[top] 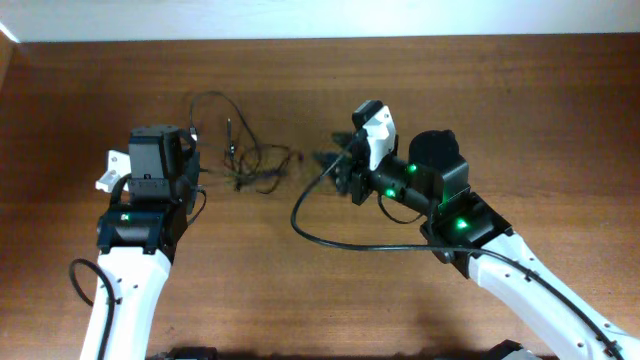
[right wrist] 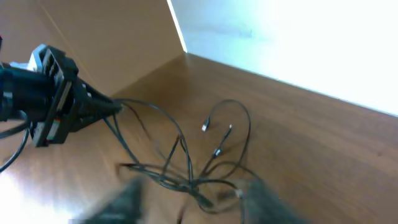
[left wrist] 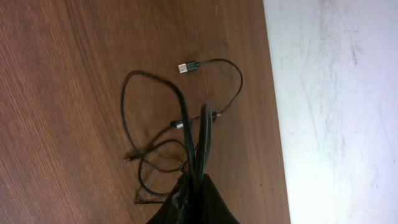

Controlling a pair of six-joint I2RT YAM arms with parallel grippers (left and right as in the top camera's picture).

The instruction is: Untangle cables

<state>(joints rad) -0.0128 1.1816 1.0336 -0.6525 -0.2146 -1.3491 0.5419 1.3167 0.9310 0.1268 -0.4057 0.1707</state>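
Several thin black cables (top: 250, 160) hang in a loose tangle above the wooden table between the two arms. My left gripper (top: 200, 172) is at the tangle's left end. In the left wrist view it (left wrist: 198, 186) is shut on strands of the cables (left wrist: 180, 124), which run out from between its fingers to a silver plug (left wrist: 186, 66). My right gripper (top: 335, 170) sits at the tangle's right end. Its blurred fingers (right wrist: 121, 199) stand wide open either side of the knotted cables (right wrist: 186, 155), gripping nothing. The left gripper (right wrist: 115, 107) shows there too, pinching strands.
A thick black arm wire (top: 320, 235) loops over the table in front of the right arm. The table's far edge meets a white wall (left wrist: 323, 93) just beyond the cables. A brown side panel (right wrist: 112, 37) stands at the table's left end.
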